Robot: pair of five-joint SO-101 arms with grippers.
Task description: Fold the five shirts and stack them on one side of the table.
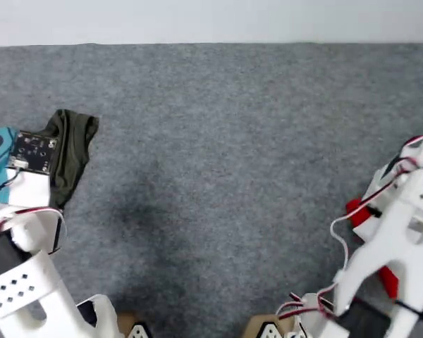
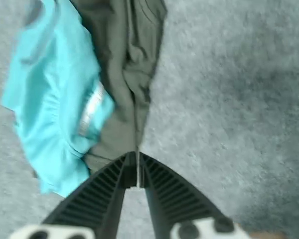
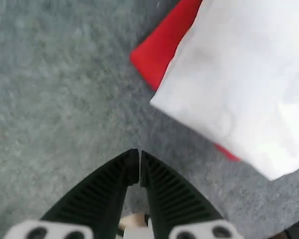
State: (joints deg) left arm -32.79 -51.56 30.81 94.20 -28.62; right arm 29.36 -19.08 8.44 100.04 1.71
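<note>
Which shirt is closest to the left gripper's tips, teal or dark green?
The dark green shirt: its edge runs right up to the tips of the left gripper. The teal shirt lies off to one side, overlapping it.

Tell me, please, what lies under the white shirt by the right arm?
A red shirt lies under the white shirt: one corner and a thin edge stick out. The rest is covered, so its fold and anything below are hidden.
</note>
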